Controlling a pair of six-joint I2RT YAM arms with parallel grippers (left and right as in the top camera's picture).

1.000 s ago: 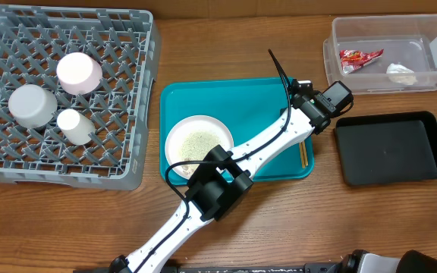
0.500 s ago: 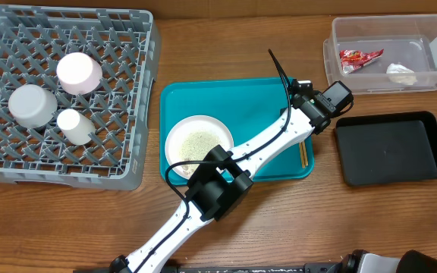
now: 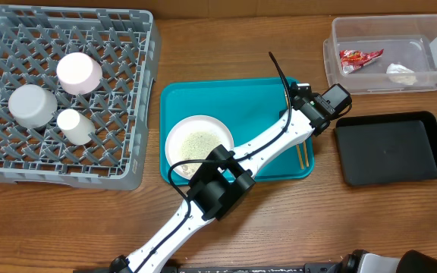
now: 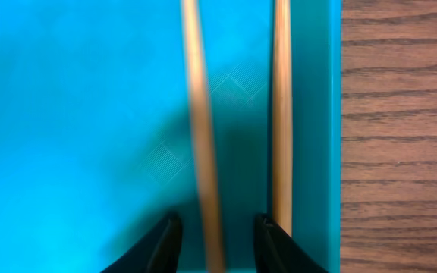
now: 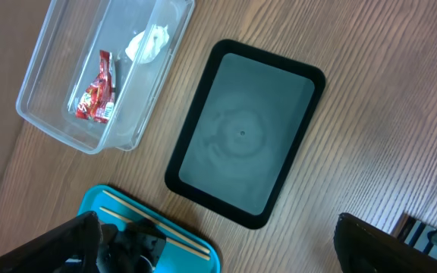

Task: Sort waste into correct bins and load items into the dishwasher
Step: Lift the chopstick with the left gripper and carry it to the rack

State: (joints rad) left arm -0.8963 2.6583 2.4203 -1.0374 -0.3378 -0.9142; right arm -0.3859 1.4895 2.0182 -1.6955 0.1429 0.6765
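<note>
My left gripper [image 4: 217, 224] hangs low over the right side of the teal tray [image 3: 234, 102], open, its black fingers astride one wooden chopstick [image 4: 200, 114] with a gap on each side. A second chopstick [image 4: 281, 114] lies just outside the right finger, along the tray rim. On the tray's left sits the white plate [image 3: 174, 148] with pale crumbs [image 3: 201, 142]. The clear tub [image 3: 431, 38] holds the red wrapper [image 3: 359, 58] and white tissue [image 3: 400, 73]. My right gripper [image 5: 226, 250] is wide open, high above the black bin [image 5: 241, 133], holding nothing.
The grey dish rack [image 3: 67, 180] fills the left and holds a small cup [image 3: 75, 125] and two upturned bowls [image 3: 79, 71] [image 3: 31, 105]. Bare wooden table lies between the tray and the black bin [image 3: 389, 148].
The left wrist is still over the tray's right side. One chopstick has shifted slightly left, apart from the other; nothing else has moved.
</note>
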